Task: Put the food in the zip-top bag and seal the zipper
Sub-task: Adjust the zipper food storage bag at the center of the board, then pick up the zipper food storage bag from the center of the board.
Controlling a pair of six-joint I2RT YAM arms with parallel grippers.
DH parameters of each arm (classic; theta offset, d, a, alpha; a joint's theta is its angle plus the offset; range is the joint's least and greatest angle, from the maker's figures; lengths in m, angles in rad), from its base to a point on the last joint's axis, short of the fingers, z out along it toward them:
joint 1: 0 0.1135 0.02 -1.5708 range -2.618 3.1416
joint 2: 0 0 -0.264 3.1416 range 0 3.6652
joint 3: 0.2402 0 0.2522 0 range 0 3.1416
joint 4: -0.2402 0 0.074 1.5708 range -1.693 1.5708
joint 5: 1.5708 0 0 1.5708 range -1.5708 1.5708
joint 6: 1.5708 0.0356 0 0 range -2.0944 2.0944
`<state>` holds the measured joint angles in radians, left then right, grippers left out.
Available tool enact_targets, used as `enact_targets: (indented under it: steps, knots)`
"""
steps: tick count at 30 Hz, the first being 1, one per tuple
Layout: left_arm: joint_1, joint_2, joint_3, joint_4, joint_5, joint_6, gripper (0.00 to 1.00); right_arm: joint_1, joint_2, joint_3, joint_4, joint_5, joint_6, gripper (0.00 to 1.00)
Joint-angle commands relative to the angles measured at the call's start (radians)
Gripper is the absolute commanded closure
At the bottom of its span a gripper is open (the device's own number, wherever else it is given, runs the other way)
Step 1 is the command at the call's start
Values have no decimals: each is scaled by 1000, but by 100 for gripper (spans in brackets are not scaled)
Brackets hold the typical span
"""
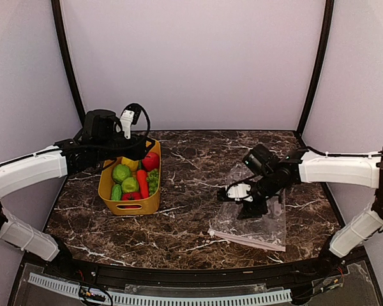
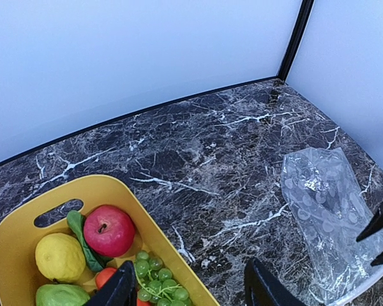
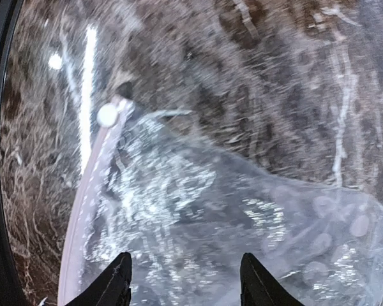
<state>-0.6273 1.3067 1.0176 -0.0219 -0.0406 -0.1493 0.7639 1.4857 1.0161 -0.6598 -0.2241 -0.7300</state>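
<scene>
Bag (image 1: 268, 223) is flat on the marble table (image 1: 191, 159), well off to the right of the yellow basket (image 1: 131, 208). The right gripper (image 3: 186, 264) is directly over it, fingers (image 3: 118, 280) spread apart, nothing pinched btwn them, clear film just under the tips. Can't tell if they touch it. Zipper strip (image 3: 83, 210) runs along the bag edge that's a bit nearer the robot than the basket's near end. There's a small white round bit (image 3: 106, 115) at one end of it.

Food (image 1: 130, 184) is all in the basket. Left gripper (image 2: 190, 273) hangs over the basket's far right corner, jaws part open, holding nothing. One finger is over the grapes (image 2: 154, 280), the other past the rim over bare table.

Count, as far as I can see:
- 1 bag, 1 basket
- 1 red apple (image 2: 108, 229), at the basket's far end
- 1 red thing at its near end, prob. a pepper
- 1 lemon (image 2: 59, 255)
- 2 round green ones (image 1: 121, 172)
- 1 carrot (image 1: 142, 183)
- 1 bunch of grapes
- 1 leaf (image 2: 78, 229)
- 1 darker green thing (image 1: 116, 192), prob. the cucumber

Print: only faint round marks on the bag, too faint to read as any brand.
</scene>
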Motion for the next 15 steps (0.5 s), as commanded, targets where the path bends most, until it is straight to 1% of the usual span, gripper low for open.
enact_targets:
  steps: [1, 4, 9, 15]
  knots:
    - [3, -13, 1, -33, -74, 44, 43, 108, 1, -118, -44, 162, 47, 45]
    - [3, -19, -2, -32, -112, 62, 44, 162, 6, -152, -38, 188, 78, 42]
    - [3, -23, -3, -30, -142, 88, 43, 226, 14, -144, -61, 203, 112, 34]
    - [3, -24, -5, -28, -161, 100, 43, 279, 50, -127, -98, 257, 169, 30]
